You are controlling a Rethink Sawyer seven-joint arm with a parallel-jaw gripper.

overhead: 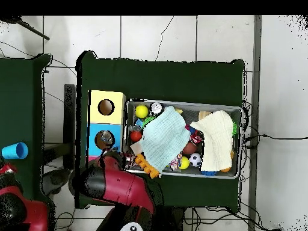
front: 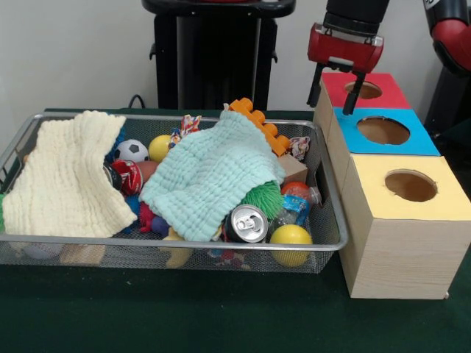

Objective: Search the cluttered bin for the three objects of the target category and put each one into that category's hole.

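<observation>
The wire mesh bin point(front: 176, 242) lies at the left of the front view, full of toys and two cloths; it also shows in the overhead view point(overhead: 180, 104). One clear bottle point(front: 293, 211) with a blue label shows partly near the bin's right end, between a green spiky ball and a yellow ball. Other bottles are hidden. The blue-topped box's hole point(front: 383, 130) is the middle one of three; it also shows in the overhead view point(overhead: 106, 139). My gripper point(front: 335, 93) hangs open and empty above the left edge of the red and blue box tops.
A mint cloth point(front: 210, 173) and a cream cloth point(front: 66, 176) cover much of the bin. A silver can point(front: 246, 223) and a yellow ball point(front: 291, 237) lie at its front. The red-topped hole point(front: 363, 90) and yellow-topped hole point(front: 410, 185) flank the blue one. An orange brick point(front: 261, 125) sticks up.
</observation>
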